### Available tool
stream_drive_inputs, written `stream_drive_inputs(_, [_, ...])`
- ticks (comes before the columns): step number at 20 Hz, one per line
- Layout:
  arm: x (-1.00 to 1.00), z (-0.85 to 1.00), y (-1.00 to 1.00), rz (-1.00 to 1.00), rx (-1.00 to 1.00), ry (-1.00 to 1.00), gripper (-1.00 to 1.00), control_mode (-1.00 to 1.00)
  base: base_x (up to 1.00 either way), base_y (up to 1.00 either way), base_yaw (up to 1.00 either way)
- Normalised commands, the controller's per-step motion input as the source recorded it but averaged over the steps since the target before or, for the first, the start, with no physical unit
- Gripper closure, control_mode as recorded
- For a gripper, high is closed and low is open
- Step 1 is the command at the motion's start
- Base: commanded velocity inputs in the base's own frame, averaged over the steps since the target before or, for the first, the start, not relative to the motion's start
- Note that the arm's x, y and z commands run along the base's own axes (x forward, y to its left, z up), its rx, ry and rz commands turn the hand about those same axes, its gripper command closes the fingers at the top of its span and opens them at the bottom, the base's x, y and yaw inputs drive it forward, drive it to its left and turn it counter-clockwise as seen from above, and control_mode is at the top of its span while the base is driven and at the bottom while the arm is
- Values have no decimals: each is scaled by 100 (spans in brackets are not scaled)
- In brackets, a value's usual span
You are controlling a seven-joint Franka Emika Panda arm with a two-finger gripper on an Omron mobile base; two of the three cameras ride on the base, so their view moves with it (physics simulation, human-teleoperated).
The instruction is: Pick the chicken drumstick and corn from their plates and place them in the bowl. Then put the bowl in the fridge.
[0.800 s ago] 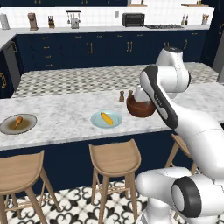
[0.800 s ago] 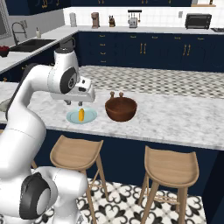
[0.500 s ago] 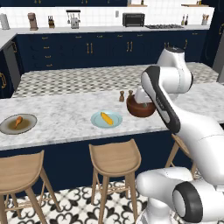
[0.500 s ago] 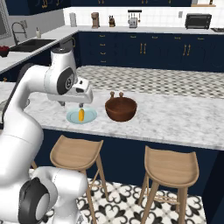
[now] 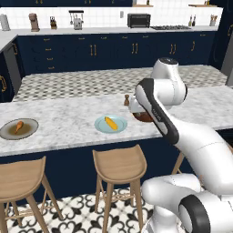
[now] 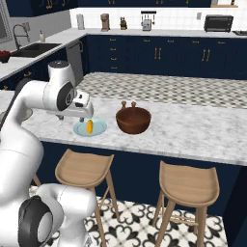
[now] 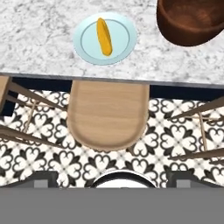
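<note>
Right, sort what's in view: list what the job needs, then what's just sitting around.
For the job:
corn on the blue plate
drumstick on the brown plate
bowl
gripper, open, empty

Just lying about:
stools
pepper mill
toaster oven
sink

base views: behind arm, sharing counter (image 5: 68, 123) | hand view: straight down, high
</note>
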Motion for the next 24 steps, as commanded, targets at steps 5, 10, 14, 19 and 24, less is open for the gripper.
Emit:
stream_drive_inputs(5, [72, -41, 42, 0, -3, 2, -100, -100, 0, 0, 0])
stream_drive_inputs(10, [76, -33, 27, 0, 0, 1, -100, -100, 0, 0, 0])
stream_drive_inputs(14, [70, -46, 15, 0, 0, 0, -100, -100, 0, 0, 0])
stream_drive_inputs(19, [63, -45, 9, 0, -1, 0, -100, -100, 0, 0, 0])
stream_drive_inputs(24, [62, -35, 0, 0, 0, 0, -100, -100, 0, 0, 0])
